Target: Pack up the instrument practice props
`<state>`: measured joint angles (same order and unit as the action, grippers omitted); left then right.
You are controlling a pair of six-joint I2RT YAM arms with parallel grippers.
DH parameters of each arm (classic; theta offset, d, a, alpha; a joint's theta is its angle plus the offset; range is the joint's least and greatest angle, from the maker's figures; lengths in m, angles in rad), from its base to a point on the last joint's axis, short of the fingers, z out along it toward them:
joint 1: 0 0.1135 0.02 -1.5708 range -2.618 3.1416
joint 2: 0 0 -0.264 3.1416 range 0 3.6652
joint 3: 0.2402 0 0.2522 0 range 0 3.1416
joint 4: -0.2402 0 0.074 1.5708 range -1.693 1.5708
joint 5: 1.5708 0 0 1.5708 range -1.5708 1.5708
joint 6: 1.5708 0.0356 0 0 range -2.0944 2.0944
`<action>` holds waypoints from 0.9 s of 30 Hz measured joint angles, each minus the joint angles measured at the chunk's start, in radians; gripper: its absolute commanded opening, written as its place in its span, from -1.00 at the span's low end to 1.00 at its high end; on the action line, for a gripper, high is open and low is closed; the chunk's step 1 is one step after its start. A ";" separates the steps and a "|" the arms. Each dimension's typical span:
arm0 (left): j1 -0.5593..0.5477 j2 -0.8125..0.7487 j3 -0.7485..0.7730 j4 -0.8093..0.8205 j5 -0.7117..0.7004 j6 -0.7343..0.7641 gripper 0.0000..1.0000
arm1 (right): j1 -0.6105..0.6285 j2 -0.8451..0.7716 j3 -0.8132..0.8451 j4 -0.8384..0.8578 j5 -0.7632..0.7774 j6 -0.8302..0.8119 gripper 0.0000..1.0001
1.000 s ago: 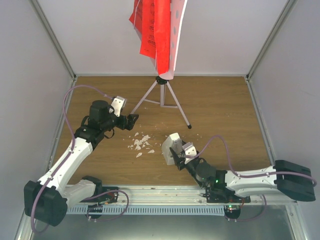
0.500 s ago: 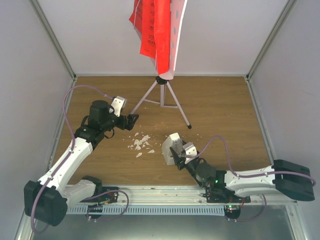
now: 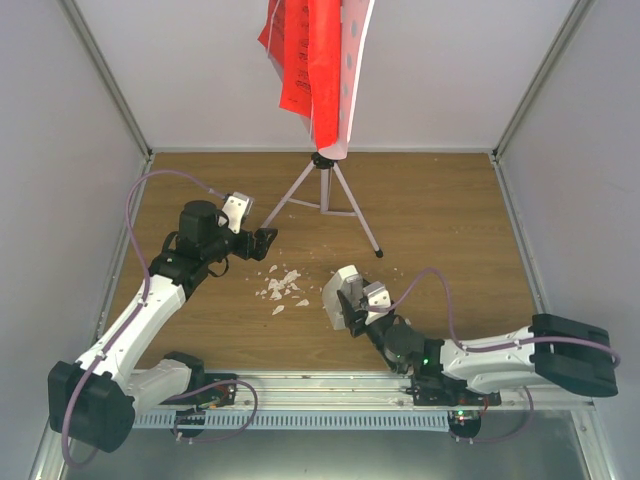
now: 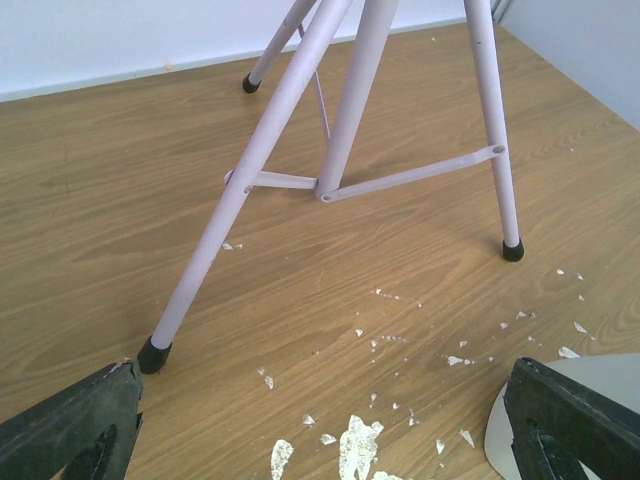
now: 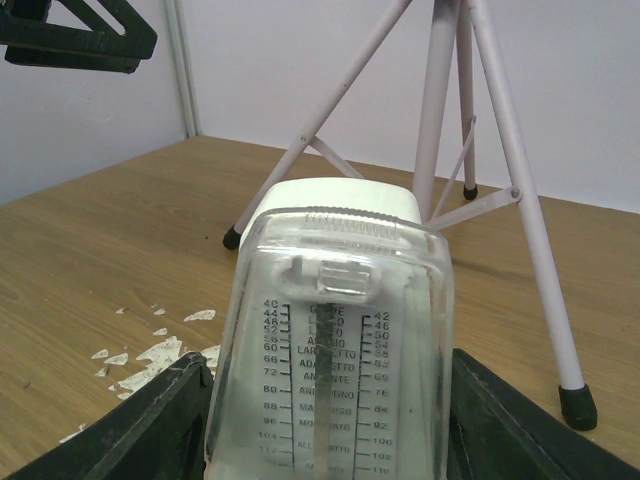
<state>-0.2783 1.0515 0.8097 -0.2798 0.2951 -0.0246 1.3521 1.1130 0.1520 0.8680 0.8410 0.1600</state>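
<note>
Your right gripper (image 5: pixel 330 440) has edged left, pinching the metronome (image 5: pixel 330 300) near the table's (image 3: pixel 450 230) front edge, perhaps just lifted. Your left gripper (image 4: pixel 320 425) gapes beside the stand (image 4: pixel 350 110); next, let go of the metronome.

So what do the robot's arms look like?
The left arm and right arm are both white, with chunky black joints. A thin purple cable loops along each one. The left gripper has black, wedge-shaped fingers. A tiny green light glows on the right arm.
</note>
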 measured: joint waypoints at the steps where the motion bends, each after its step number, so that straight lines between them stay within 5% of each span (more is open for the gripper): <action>1: 0.000 0.000 0.000 0.000 0.000 0.000 0.98 | 0.000 0.003 0.000 0.004 0.000 0.000 0.16; 27: 0.000 0.000 0.000 0.000 0.003 0.000 0.98 | 0.002 -0.044 -0.052 0.040 -0.045 -0.103 0.18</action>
<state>-0.2783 1.0515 0.8097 -0.2798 0.2985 -0.0246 1.3537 1.0687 0.0998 0.9085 0.7959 0.0570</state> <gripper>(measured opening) 0.990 0.586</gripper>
